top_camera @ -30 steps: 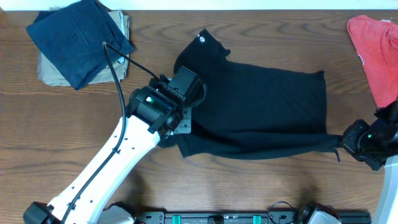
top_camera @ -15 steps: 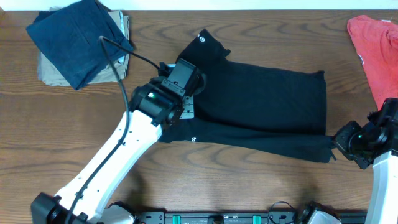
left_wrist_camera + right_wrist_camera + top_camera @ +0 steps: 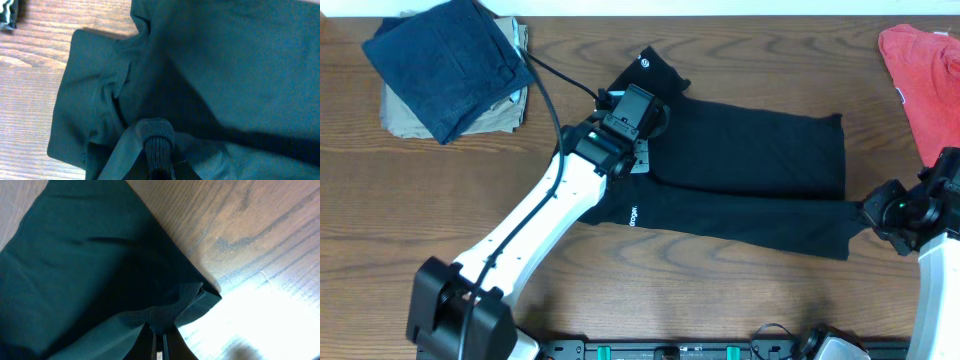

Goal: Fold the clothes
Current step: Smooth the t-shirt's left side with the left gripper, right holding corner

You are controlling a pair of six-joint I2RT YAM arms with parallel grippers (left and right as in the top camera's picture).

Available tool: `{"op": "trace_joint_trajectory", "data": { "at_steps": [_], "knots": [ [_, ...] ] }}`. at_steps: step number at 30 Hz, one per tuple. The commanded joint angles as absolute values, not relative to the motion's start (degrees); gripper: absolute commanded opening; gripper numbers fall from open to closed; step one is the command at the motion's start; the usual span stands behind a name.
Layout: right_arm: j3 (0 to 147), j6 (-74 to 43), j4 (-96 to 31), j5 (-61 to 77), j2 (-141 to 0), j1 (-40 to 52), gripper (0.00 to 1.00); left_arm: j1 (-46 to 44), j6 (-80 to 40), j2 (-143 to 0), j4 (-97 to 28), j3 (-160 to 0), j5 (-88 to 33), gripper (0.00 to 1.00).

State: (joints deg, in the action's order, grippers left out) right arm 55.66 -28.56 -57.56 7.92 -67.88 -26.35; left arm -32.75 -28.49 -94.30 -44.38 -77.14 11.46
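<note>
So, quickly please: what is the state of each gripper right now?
Left gripper: shut on the T-shirt.
Right gripper: shut on the T-shirt's corner.

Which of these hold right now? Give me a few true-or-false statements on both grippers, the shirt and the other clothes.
1. The left gripper and the right gripper are both shut on the black T-shirt. True.
2. The red garment lies beside the left gripper. False: it lies at the far right, apart from the shirt.
3. The navy folded garment rests on a tan garment at the far left. True.
4. The right gripper holds the shirt at its logo end. False: it pinches the near right corner, at the opposite end from the logo.
</note>
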Motion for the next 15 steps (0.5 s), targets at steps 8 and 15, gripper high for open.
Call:
{"op": "trace_joint_trajectory", "data": {
  "at_steps": [8,15],
  "knots": [
    [49.6,-30.9,-50.0,7.5,-71.7,-26.6,0.01,-29.0,-28.1,-99.4,-41.8,-76.8,16.6,0.06],
    [49.6,-30.9,-46.9,6.8,-73.2,-26.5,0.01,-25.3,-28.2,-102.6,-39.1,-76.8,16.6,0.27]
  ]
}}
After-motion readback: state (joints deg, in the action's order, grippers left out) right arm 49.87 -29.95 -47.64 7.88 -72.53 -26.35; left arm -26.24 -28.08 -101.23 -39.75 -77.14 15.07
